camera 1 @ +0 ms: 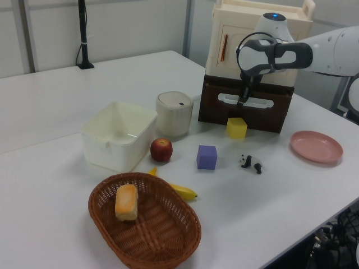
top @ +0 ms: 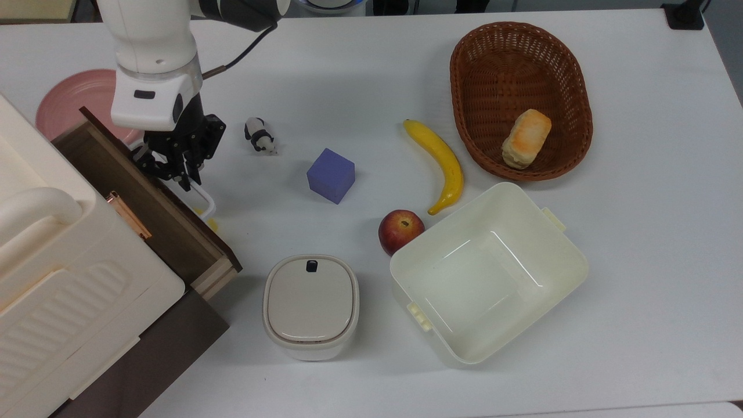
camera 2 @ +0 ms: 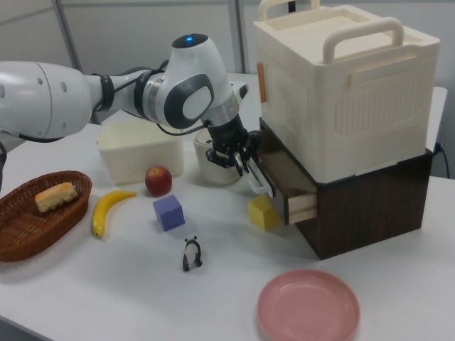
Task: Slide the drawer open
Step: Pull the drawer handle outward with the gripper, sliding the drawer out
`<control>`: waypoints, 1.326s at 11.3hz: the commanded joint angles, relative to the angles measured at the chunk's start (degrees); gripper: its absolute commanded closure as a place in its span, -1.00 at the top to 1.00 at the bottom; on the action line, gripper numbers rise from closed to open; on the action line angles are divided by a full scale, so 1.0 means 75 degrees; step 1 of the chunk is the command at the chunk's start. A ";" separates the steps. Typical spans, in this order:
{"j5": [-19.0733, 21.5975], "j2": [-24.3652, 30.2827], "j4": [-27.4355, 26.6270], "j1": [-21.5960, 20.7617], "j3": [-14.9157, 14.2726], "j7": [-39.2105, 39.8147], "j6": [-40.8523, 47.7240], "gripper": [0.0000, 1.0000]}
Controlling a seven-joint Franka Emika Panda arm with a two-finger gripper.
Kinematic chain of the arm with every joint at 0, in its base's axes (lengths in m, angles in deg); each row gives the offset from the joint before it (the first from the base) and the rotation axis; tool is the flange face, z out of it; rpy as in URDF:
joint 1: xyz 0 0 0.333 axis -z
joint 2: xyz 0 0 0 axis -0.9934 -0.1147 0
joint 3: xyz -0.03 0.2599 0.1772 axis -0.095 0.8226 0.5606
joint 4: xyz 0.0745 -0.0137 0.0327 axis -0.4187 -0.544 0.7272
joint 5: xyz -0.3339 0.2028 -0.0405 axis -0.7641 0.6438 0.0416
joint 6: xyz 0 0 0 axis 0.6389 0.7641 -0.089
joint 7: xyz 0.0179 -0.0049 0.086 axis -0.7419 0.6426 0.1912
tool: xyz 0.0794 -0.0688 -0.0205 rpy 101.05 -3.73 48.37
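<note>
Fingers [top: 184, 174] [camera 1: 243, 101] [camera 2: 245, 165] are closed on the white loop handle [top: 200, 200] [camera 2: 260, 179] of the drawer [top: 148, 203] [camera 1: 247, 109] [camera 2: 295, 195], gripping its upper end in the top view. The drawer stands partly pulled out of the dark brown cabinet [camera 2: 370, 206], at about 9 o'clock in the top view, with a strip of its inside and a light wood side edge showing. A cream plastic box [top: 64, 273] [camera 2: 348, 92] with a carry handle sits on the cabinet and covers the rest of the drawer.

A yellow block [camera 1: 236, 128] [camera 2: 264, 212] lies just under the drawer front; in the top view little more than a sliver of it [top: 211, 223] peeks past the handle. The pink plate [top: 69, 98] [camera 2: 308, 307] is partly hidden by the arm and the drawer corner in the top view.

On the white counter [top: 638, 232] lie a toy panda [top: 259, 135], a purple cube [top: 331, 175], a banana [top: 441, 165], an apple [top: 400, 231], a lidded cream container [top: 311, 306] at 6 o'clock, an open cream tub [top: 487, 273] and a wicker basket [top: 572, 87] at 1 o'clock holding 1 bread roll [top: 526, 138]. Pale wall panels stand behind the counter in the left view.
</note>
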 commanded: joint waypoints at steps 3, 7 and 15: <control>-0.0017 0.0597 -0.0556 -0.0256 0.0063 -0.0276 0.0025 -0.89; -0.0017 0.0679 -0.0697 -0.0397 0.0063 -0.0252 0.0083 -0.89; -0.0099 0.0691 -0.0755 -0.0409 0.0063 -0.0088 0.0306 -0.89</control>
